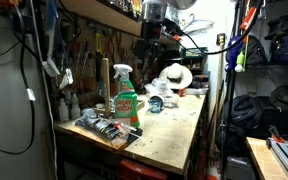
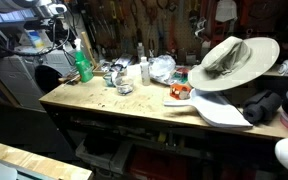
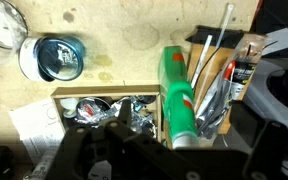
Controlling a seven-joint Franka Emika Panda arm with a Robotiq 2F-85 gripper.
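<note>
A green spray bottle point(image 1: 127, 102) with a white trigger head stands upright near the bench's front corner; it also shows in an exterior view point(image 2: 84, 66). In the wrist view I look down on the bottle point(image 3: 176, 95). It sits between my two dark fingers, its top about level with them. My gripper point(image 3: 184, 128) is open and empty. In an exterior view the gripper point(image 1: 149, 47) hangs high above the bench, about level with the bottle's top. A crumpled foil bag point(image 3: 109, 108) lies in a shallow box beside the bottle.
A round blue-and-white container point(image 3: 56, 58) lies on the wooden bench point(image 2: 134, 105). A wide-brimmed hat point(image 2: 234, 60) rests on a white dustpan. A clear plastic bag point(image 2: 161, 68) and small bottles stand at the back. Tubes and tools point(image 3: 234, 70) lie beside the bottle. Cables hang close to the arm.
</note>
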